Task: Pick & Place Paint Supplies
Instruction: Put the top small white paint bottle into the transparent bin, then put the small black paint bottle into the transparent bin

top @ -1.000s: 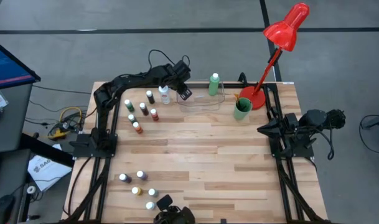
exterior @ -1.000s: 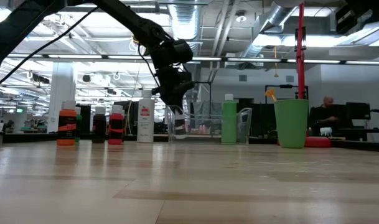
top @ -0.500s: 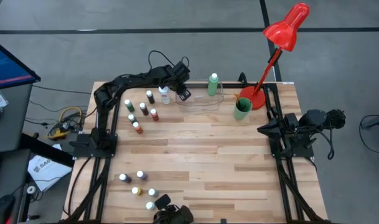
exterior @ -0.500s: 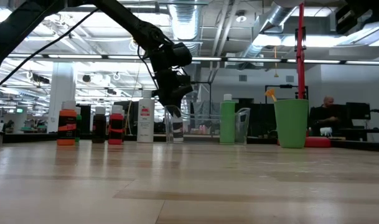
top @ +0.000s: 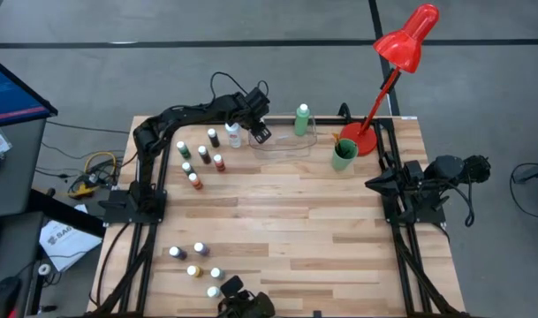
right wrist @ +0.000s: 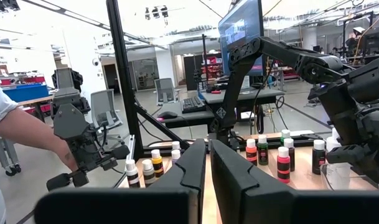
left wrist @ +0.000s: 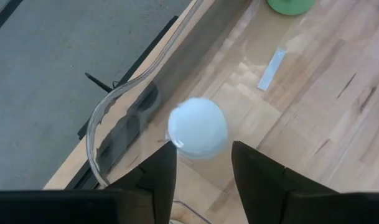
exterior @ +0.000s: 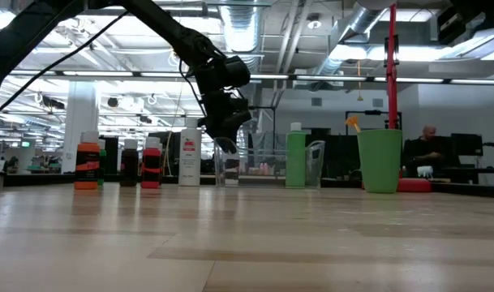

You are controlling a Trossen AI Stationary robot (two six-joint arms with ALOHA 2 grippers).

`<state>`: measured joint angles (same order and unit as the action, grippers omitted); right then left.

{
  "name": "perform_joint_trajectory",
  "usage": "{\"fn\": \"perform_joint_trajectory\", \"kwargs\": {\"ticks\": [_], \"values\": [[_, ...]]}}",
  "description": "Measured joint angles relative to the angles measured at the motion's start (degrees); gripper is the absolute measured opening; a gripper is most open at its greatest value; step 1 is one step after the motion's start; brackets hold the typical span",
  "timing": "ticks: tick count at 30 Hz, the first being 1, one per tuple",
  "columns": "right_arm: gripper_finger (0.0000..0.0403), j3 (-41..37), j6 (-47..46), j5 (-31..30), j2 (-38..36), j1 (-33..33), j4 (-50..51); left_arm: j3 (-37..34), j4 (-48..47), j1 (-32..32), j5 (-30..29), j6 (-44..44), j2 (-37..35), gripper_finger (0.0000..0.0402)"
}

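My left gripper [top: 261, 134] hangs tilted down over the left end of the clear tray [top: 286, 147] at the table's far edge. In the left wrist view its fingers stand apart on either side of a small bottle's white cap [left wrist: 197, 127]. The bottle [exterior: 225, 166] stands upright inside the tray's rounded end [left wrist: 108, 112]. A tall green bottle [top: 302, 119] stands in the tray; a tall white one [top: 233, 134] stands on the table beside it. Small capped bottles [top: 219, 162] stand at far left, and more [top: 200, 250] stand near the front. My right gripper [right wrist: 208, 168] is shut and parked at the table's right edge. My left gripper comes from above, slanting down, with one finger on each side of the bottle's white cap [left wrist: 197, 127]. A sliver of tray shows between the cap and one finger [left wrist: 251, 168]. Whether the other finger [left wrist: 161, 171] touches the bottle, I cannot tell. The bottle stands on the tray floor.
A green cup [top: 343, 155] stands by the tray's right end, next to the base of a red lamp [top: 401, 44]. The middle of the wooden table is bare. In the right wrist view a person's arm [right wrist: 21, 130] holds a device beyond the table's left side.
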<state>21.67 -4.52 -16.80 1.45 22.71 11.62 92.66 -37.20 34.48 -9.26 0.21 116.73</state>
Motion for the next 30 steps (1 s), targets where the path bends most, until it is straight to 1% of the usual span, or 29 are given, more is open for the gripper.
{"fn": "perform_joint_trajectory", "kwargs": {"ticks": [11,16,21,24,28,30], "values": [[0.0021,-0.02,-0.01,0.00,0.00,-0.01,-0.02,0.00,0.53,0.00,-0.24,-0.04,0.00,0.0148],[0.0021,-0.02,-0.01,0.00,0.00,0.01,0.00,-0.04,0.49,0.00,-0.28,-0.04,-1.31,0.0160],[0.0021,-0.02,0.01,0.00,0.00,-0.01,0.00,-0.01,0.51,0.00,-0.83,-0.04,-4.71,0.0179],[0.0021,-0.02,0.00,0.00,0.00,-0.01,-0.02,-0.02,-0.10,-0.21,-0.81,-0.07,-7.96,0.0186],[0.0021,-0.02,-0.01,0.00,0.00,-0.01,-0.01,0.00,-1.54,-0.64,-0.83,-0.24,-14.30,0.0188],[0.0021,-0.04,-0.01,0.00,-0.01,0.01,-0.02,0.00,-3.86,-0.72,-0.81,-0.10,-18.32,0.0189]]}}
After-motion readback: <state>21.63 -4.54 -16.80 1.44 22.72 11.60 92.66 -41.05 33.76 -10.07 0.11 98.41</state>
